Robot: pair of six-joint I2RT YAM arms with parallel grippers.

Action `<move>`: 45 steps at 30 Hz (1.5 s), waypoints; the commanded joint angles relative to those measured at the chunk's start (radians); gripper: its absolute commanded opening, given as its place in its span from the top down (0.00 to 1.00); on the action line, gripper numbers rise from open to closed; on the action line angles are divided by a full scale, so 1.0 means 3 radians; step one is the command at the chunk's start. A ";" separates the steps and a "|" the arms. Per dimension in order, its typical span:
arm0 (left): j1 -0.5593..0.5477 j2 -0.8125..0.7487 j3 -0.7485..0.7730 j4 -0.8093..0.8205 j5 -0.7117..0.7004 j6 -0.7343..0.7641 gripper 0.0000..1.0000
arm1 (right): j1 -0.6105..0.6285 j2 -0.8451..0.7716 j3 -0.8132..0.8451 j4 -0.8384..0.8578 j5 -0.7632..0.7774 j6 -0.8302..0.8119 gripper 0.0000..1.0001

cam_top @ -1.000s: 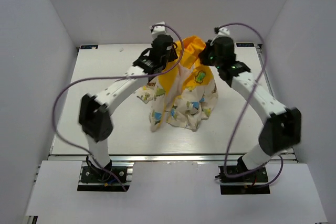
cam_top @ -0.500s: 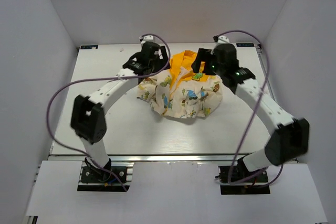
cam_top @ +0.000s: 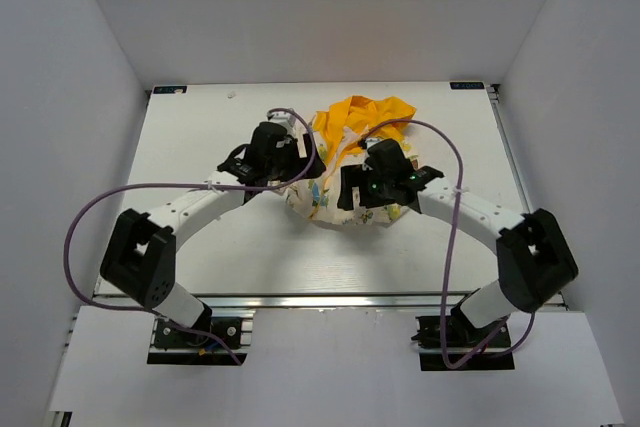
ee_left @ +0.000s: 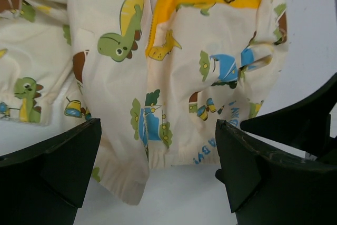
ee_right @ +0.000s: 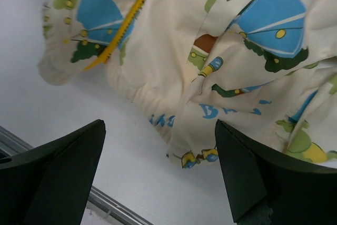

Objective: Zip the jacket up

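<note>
The jacket (cam_top: 322, 203) lies crumpled in the middle of the white table (cam_top: 190, 137), its yellow hood (cam_top: 362, 112) towards the back. My left gripper (cam_top: 295, 172) hovers over its left side, open, holding nothing. In the left wrist view the cream dinosaur-print front (ee_left: 174, 77) and the ribbed hem (ee_left: 158, 151) lie below the spread left gripper (ee_left: 158, 167), with a yellow zipper edge (ee_left: 152, 30) further up. My right gripper (cam_top: 355, 192) is over the jacket's right side; the right wrist view shows this gripper (ee_right: 160, 167) open above the hem (ee_right: 184, 146), and loose yellow zipper teeth (ee_right: 124, 27).
White walls enclose the table on three sides. An aluminium rail (cam_top: 330, 299) runs along the near edge and also shows in the right wrist view (ee_right: 105, 204). Purple cables (cam_top: 100, 207) loop off both arms.
Both grippers held the jacket up a second ago; they have opened and let it drop into a heap. Both arms have come down and towards the near edge.
</note>
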 commanded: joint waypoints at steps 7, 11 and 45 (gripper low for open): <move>-0.0019 0.0641 0.0093 0.0265 0.0606 -0.0007 0.02 | -0.0041 0.0667 -0.0034 -0.0052 -0.0042 0.0148 0.11; -0.0019 0.0902 0.0026 0.0164 0.0580 -0.0059 0.02 | -0.0271 0.0688 -0.0238 -0.0174 0.0122 0.0235 0.11; -0.0229 -0.1204 -0.0935 -0.0573 0.0120 -0.0258 0.02 | 0.0183 -0.0908 -0.0177 -0.0728 0.0910 -0.0205 0.11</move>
